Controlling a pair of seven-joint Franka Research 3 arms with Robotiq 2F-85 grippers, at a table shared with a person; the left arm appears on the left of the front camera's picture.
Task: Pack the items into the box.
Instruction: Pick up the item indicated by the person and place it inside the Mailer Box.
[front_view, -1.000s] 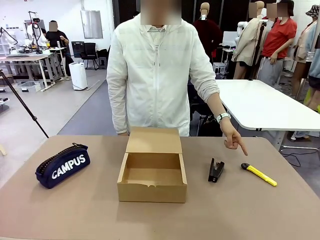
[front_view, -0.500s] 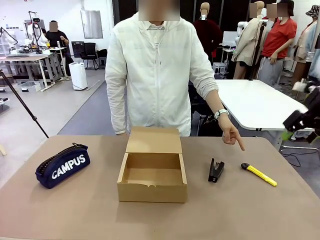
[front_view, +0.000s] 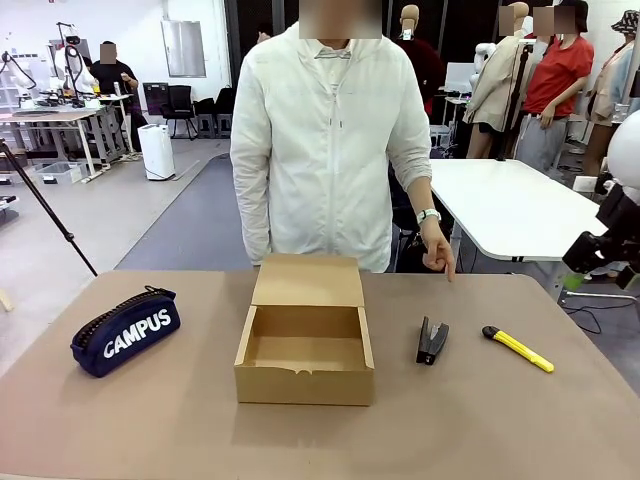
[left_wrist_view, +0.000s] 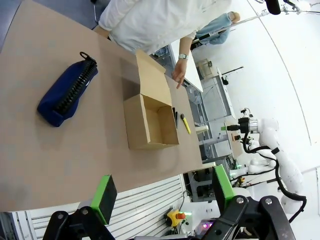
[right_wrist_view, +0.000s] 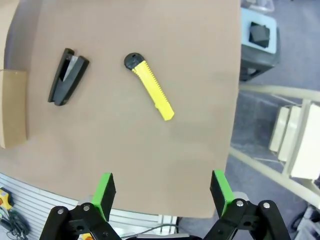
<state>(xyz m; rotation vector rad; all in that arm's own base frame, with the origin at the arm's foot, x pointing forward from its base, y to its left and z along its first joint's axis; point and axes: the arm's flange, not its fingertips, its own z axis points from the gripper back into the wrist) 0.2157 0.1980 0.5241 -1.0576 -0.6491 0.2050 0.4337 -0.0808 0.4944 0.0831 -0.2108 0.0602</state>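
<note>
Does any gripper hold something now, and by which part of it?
Nothing is held. The left gripper and the right gripper are both open and empty; the utility knife, the stapler and the pencil case lie free on the table.

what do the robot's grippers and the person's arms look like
The left gripper and right gripper match: black bolted linkage bodies, with jaws faced in bright green pads. The right arm is smooth, rounded and white. The person wears a white zip jacket with long sleeves, and a wristwatch.
</note>
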